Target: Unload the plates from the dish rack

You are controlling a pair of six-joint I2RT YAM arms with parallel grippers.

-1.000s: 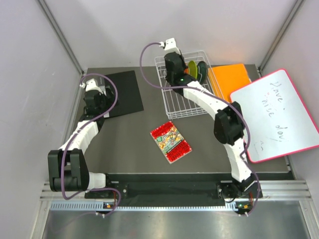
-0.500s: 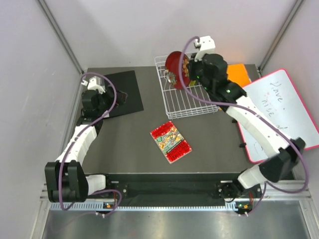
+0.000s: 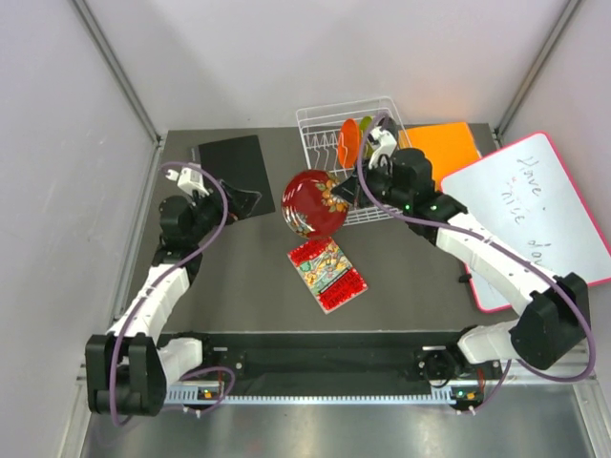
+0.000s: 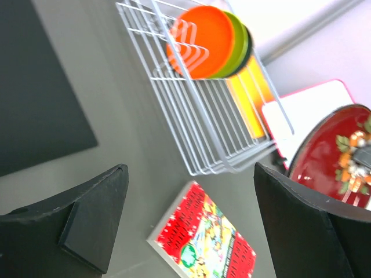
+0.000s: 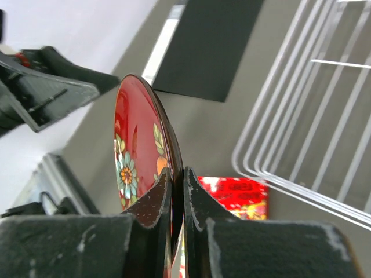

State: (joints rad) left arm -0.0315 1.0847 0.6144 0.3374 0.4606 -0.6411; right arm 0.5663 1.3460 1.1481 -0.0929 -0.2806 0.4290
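1. Pinched shut in the right gripper (image 5: 177,188): rim of the dark red plate (image 5: 130,145), outside the dish rack (image 3: 315,129), by its near left corner.
2. Spread wide and holding nothing: left gripper (image 4: 191,202), near that plate.
3. Standing upright together at the rack's far end: orange plate (image 4: 200,40), lime green plate (image 4: 239,37), dark teal plate (image 4: 250,47).
4. Lying flat just nearer than the held plate: red packet (image 3: 327,274).

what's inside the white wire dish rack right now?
The white wire dish rack holds three round plastic plates on edge: orange plate in front, lime green plate behind, dark teal plate last. Orange covers most of both.
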